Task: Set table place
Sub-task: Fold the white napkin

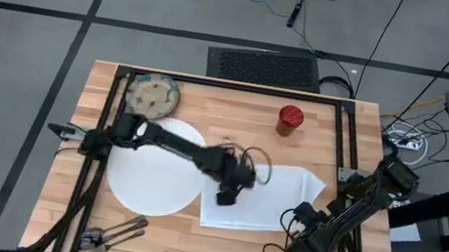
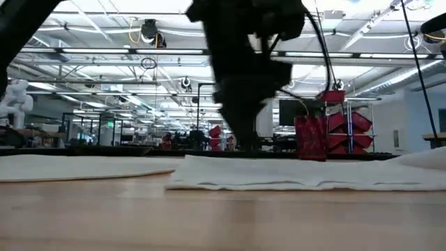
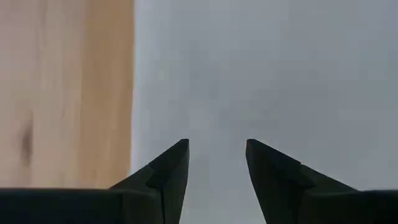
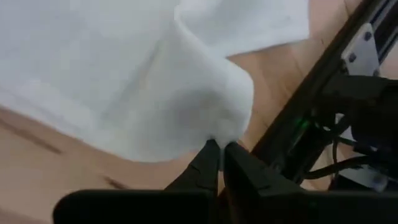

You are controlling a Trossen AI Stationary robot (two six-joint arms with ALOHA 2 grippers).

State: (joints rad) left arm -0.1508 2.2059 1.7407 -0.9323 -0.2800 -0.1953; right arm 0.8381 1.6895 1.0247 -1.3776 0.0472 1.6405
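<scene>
— White cloth is the business just now: the napkin [image 1: 257, 205] lies spread on the tabletop [image 1: 234, 123], just right of the big white plate [image 1: 154, 169]. Left end effector [image 1: 225, 195] hangs over the napkin's left part, fingers [image 3: 168, 168] parted a little with nothing between them.

— And the right one?

— Right end effector [image 4: 222, 148] sits at the napkin's right corner, pinched shut on a fold of cloth that stands up off the wood.

— How far along, would you say?

— Early to middling, by my reckoning. Plate is down in front, napkin beside it but loose and not yet squared. The speckled bowl [image 1: 153, 95] waits at the far left corner, touching or just overlapping the plate's far rim — I cannot tell which. The red cup [image 1: 290, 118] stands far back, well apart. Cutlery [image 1: 112, 237] lies at the near left edge.

— Room to move?

— Open wood between cup and napkin, and along the near edge. The right arm works close to the black frame [image 1: 349, 137] — tight there.
</scene>
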